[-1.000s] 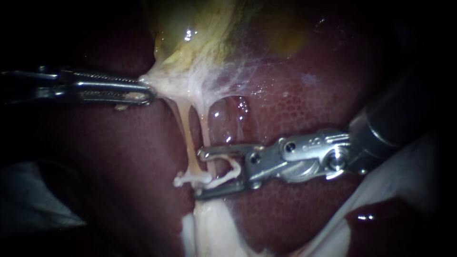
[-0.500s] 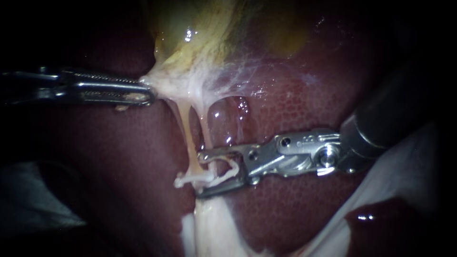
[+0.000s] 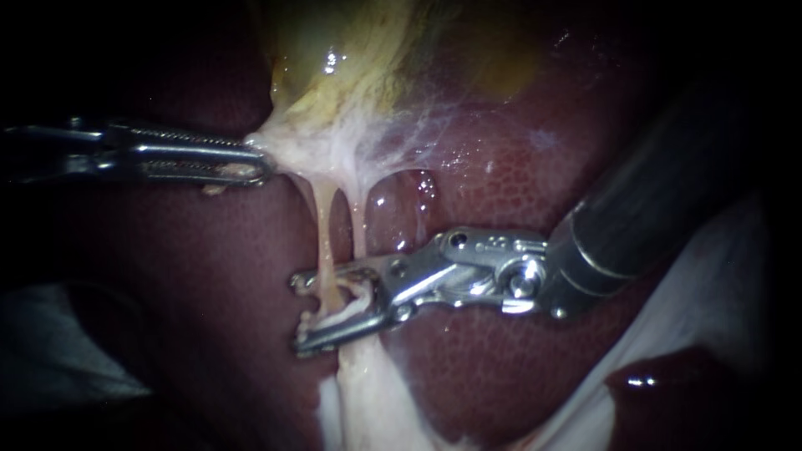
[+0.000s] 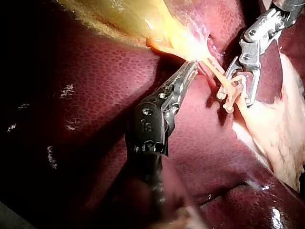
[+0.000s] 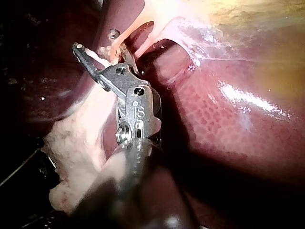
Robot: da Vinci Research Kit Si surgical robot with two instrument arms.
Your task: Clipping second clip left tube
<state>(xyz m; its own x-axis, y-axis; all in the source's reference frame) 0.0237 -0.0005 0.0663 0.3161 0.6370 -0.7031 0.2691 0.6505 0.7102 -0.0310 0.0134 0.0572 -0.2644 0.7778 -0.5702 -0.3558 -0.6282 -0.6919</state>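
The liver [image 3: 518, 367] fills most of what we see, dark red and finely mottled, lying under and around everything else. Above it sits the gallbladder [image 3: 351, 50], yellow-green and glistening, narrowing to a whitish, webbed neck. Below, a slab of pale fatty tissue [image 3: 368, 401] lies on the liver and reaches up to the foot of the tubes. Our right instrument [image 3: 299, 313] comes in from the upper right, a dark shaft ending in a bright metal wrist and two slim jaws. These stand apart in a narrow fork that reaches across both tubes, with the tips just past the left one. We see a clear gap between the jaws, and we cannot tell whether either one presses on the tube. Our left instrument [image 3: 261, 165] enters from the left, lying nearly level. Its long toothed jaws are closed tight on the whitish tissue at the gallbladder's neck and hold it stretched towards the left. From that neck two thin, pale strands run down side by side, the left tube [image 3: 324, 242] and the right tube [image 3: 357, 238], near each other with a sliver of liver showing between them. The left tube passes into the fork of the right instrument. There a small white clip [image 3: 338, 316] lies across it, inside the gap and close to the lower jaw.
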